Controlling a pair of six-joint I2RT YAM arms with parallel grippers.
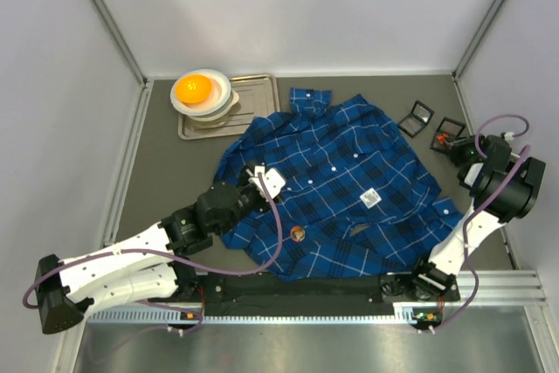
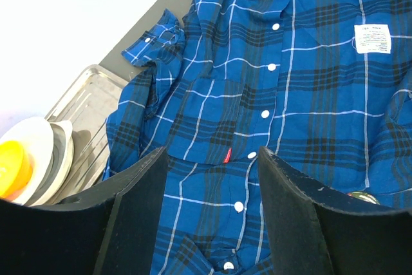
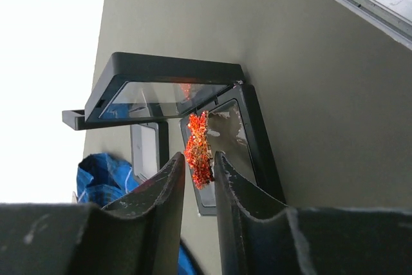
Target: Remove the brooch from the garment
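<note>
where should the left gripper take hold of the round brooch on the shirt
Pinch the small round brooch across its rim, coming straight down from above. It looks like a flat disc lying face up on the plaid shirt, so probably only its edges offer a hold. The open left gripper hovers farther up the shirt.

A robotics lab cell: white panel walls, aluminium rail, grey tabletop

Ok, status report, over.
Left claw open above shirt. Right claw narrow around red brooch at open case; grip unclear. Round brooch on shirt. Nothing blocking.
</note>
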